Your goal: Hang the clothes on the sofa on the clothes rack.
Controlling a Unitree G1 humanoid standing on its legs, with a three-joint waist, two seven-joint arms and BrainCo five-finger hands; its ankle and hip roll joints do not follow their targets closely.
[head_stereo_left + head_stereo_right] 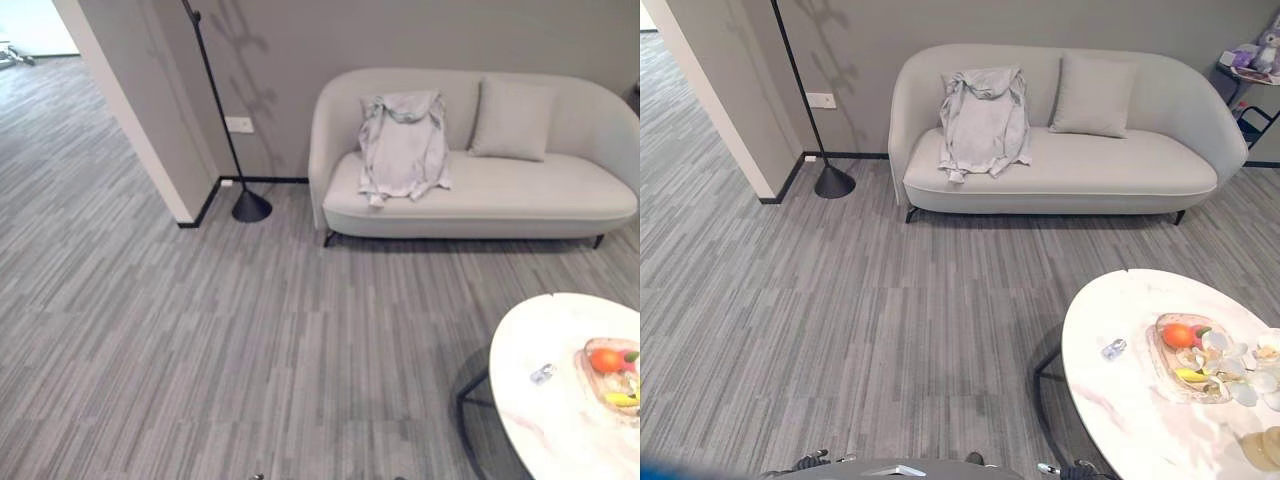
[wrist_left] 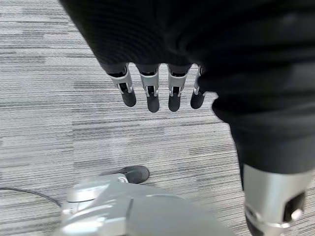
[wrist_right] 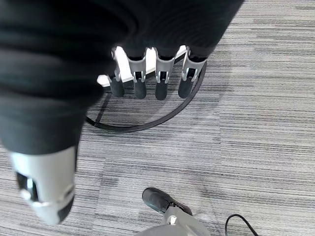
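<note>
The pale grey crumpled garment (image 1: pixel 403 143) drapes on the light grey curved sofa (image 1: pixel 520 195) at one o'clock; my left hand (image 2: pixel 152 91) and right hand (image 3: pixel 147 81) hang wide, holding nothing.

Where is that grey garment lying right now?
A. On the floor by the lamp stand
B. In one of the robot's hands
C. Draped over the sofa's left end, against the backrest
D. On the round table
C: the garment hangs down the backrest onto the seat of the sofa, left of the cushion; both hands hold nothing.
</note>
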